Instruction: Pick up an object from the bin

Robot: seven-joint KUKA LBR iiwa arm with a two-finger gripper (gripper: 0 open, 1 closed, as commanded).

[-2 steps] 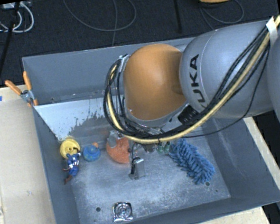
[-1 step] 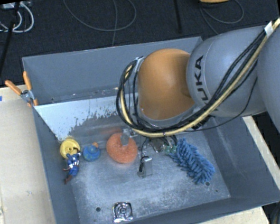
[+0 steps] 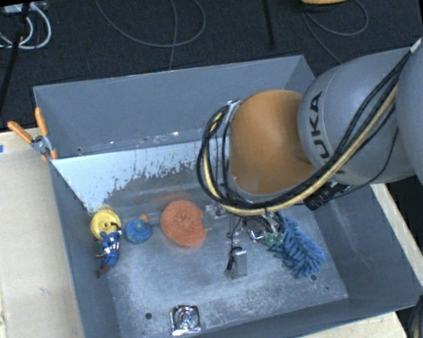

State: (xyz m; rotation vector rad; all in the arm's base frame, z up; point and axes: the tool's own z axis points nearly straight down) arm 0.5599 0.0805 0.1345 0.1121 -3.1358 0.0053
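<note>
We can't tell if jaws are wide or narrow. They hang low in bin [image 3: 217, 292] btw orange round sponge [image 3: 182, 223] and blue bristly brush [image 3: 296, 250], nearer the brush. Risk, we reckon: closing on bare floor, or catching only bristles, which would slip out.

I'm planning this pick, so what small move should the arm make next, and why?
Probably nudge sideways toward the blue brush: the gripper is over bare bin floor between that brush and the orange disc, and the brush looks nearer.
</note>
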